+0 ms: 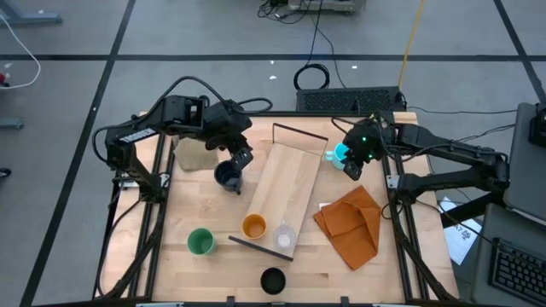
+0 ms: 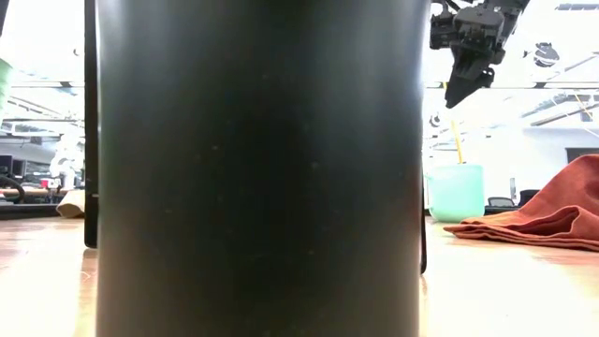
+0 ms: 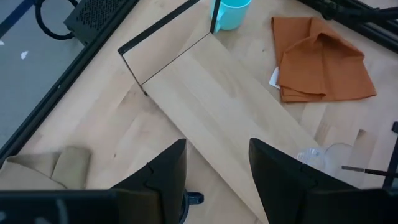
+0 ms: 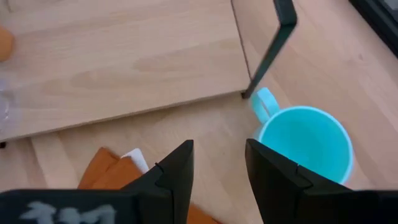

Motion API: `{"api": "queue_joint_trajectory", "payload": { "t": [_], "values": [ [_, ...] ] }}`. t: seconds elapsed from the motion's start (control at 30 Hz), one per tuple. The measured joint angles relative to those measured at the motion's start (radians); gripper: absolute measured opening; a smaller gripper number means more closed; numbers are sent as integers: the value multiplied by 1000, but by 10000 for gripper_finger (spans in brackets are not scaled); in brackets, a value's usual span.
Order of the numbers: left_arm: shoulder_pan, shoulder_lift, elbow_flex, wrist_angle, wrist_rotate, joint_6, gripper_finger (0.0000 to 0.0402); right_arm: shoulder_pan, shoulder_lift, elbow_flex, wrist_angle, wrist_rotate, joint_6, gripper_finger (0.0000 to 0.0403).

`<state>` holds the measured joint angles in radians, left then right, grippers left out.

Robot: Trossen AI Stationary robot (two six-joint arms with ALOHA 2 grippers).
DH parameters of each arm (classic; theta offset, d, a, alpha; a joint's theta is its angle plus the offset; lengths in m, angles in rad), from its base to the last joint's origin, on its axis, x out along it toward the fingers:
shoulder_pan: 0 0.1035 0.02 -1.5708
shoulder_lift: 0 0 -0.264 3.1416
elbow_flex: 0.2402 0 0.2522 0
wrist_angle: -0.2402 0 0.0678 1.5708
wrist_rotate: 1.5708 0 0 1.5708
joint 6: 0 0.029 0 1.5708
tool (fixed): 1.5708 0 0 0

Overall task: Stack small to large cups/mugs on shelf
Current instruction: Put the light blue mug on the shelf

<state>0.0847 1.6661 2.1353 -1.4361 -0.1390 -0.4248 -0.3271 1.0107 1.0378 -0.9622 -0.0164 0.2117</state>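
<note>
The light-wood shelf [image 1: 286,183] lies slantwise mid-table, with the orange cup [image 1: 254,226] and the clear cup [image 1: 284,236] standing on its near end. The dark navy mug [image 1: 227,176] stands on the table left of the shelf. My left gripper [image 1: 241,162] is open high above it, and only a bit of the mug [image 3: 193,199] shows by one finger. The light-blue mug [image 1: 337,155] stands at the shelf's far right corner. My right gripper [image 2: 463,92] is open, above and beside that mug [image 4: 305,143]. The green cup [image 1: 200,241] and the black cup [image 1: 272,280] stand near the front.
A tan cloth [image 1: 192,153] lies far left and an orange cloth [image 1: 350,223] lies right of the shelf. Thin dark uprights [image 3: 168,31] stand at the shelf's short ends. The black cup [image 2: 257,168] fills most of the low view.
</note>
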Motion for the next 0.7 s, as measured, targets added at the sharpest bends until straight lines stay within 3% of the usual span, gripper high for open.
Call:
{"api": "queue_joint_trajectory", "payload": {
  "t": [0.7],
  "values": [
    [0,0,0,0,-1,-3,175,0,-1,-165,-27,20,-4,137]
  ]
}}
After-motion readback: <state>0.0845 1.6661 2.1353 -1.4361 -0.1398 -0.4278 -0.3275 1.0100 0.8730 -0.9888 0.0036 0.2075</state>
